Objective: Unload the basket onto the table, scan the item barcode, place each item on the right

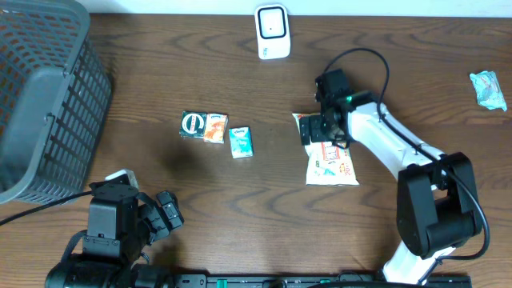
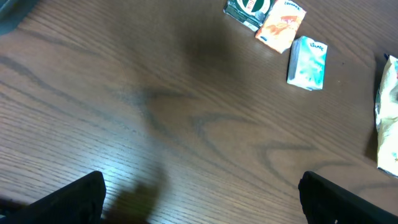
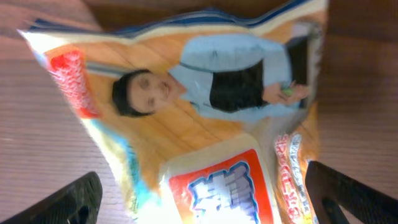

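Far left: grey mesh basket (image 1: pixel 48 96). Near left: left arm (image 1: pixel 108 228) folded low at the table (image 1: pixel 160 72) edge. Left gripper (image 1: pixel 164 212) aimed toward the centre, hovering over bare wood, fingers (image 2: pixel 68 199) spread wide, nothing between them.

Centre, in a row: dark green packet (image 1: pixel 192 124) with a round white logo, touching an orange packet (image 1: pixel 214 128), then a teal packet (image 1: pixel 240 142) just beside. Print on all three too small to read.

Far centre: white scanner (image 1: pixel 272 32), apart from everything else.

Right of centre: snack bag (image 1: pixel 332 164) flat on the wood, well short of the scanner. Right arm (image 1: pixel 400 148) stretched from the near right edge diagonally toward the far left. Right gripper (image 1: pixel 324 128) pointing down over the bag's far end, jaws wide, straddling without pinching. On the bag: a dark-haired figure in light blue and a red panel with blue-and-white lettering, blurred beyond reading.

Far right: crumpled teal wrapper (image 1: pixel 488 88).
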You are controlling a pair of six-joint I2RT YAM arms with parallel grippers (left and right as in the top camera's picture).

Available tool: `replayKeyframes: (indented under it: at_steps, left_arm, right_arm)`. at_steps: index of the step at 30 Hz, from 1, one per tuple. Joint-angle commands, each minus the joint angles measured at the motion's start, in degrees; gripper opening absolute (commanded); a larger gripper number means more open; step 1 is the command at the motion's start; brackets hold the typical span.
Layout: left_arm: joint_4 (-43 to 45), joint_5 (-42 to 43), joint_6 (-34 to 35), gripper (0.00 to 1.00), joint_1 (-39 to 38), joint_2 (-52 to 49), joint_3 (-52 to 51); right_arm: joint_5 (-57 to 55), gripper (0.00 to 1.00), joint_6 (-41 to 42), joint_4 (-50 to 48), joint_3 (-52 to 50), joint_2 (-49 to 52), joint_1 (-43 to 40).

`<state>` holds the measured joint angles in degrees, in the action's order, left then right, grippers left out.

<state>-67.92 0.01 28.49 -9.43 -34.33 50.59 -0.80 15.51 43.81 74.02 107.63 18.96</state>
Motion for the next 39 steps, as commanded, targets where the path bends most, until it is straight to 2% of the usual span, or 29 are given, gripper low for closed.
replayKeyframes:
  at_steps: [1, 2, 6, 7, 8, 14, 19, 24, 25, 28, 33, 39]
  left_arm:
    - [-0.17, -0.50, -0.11, 0.98, 0.13, 0.22, -0.13]
    - [-0.15, -0.50, -0.11, 0.98, 0.13, 0.22, -0.13]
    - [-0.15, -0.50, -0.11, 0.98, 0.13, 0.22, -0.13]
    - [-0.15, -0.50, -0.11, 0.98, 0.13, 0.22, -0.13]
    - [-0.15, -0.50, -0.11, 0.98, 0.13, 0.22, -0.13]
    - [-0.15, -0.50, -0.11, 0.98, 0.13, 0.22, -0.13]
    - [-0.15, -0.50, -0.11, 0.98, 0.13, 0.22, -0.13]
    - [-0.15, -0.50, -0.11, 0.98, 0.13, 0.22, -0.13]
    - [-0.15, -0.50, -0.11, 0.98, 0.13, 0.22, -0.13]
    - [-0.15, -0.50, -0.11, 0.97, 0.13, 0.22, -0.13]
    - [-0.15, -0.50, -0.11, 0.98, 0.13, 0.22, -0.13]
    - [-0.17, -0.50, -0.11, 0.98, 0.13, 0.22, -0.13]
  right_arm:
    - [1.27, 0.99, -0.15, 4.46, 7.50, -2.97, -0.24]
    - [1.38, 0.98, -0.17, 6.45, 9.09, -3.37, -0.24]
    - [0.15, 0.32, -0.15, 8.33, 9.97, -3.78, -0.24]
    - [-0.52, 0.22, -0.15, 8.26, 9.60, -3.56, -0.24]
    - [-1.11, 0.20, -0.15, 8.20, 9.25, -3.45, -0.24]
    - [-3.67, 0.20, -0.15, 3.87, 3.91, -2.89, -0.24]
    - [-3.52, 0.22, -0.13, -4.72, -4.02, -2.71, -0.24]
    - [-2.67, 0.29, -0.13, -11.98, -11.10, -2.71, -0.24]
    - [-2.67, 0.33, -0.13, -12.22, -11.69, -2.71, -0.24]
    - [-2.43, 0.56, -0.11, -12.00, -11.98, -2.73, -0.22]
    - [2.51, 0.84, -0.09, -9.57, -9.03, -3.50, -0.24]
    - [2.93, 0.87, 0.15, 1.86, 0.35, -5.57, -0.13]
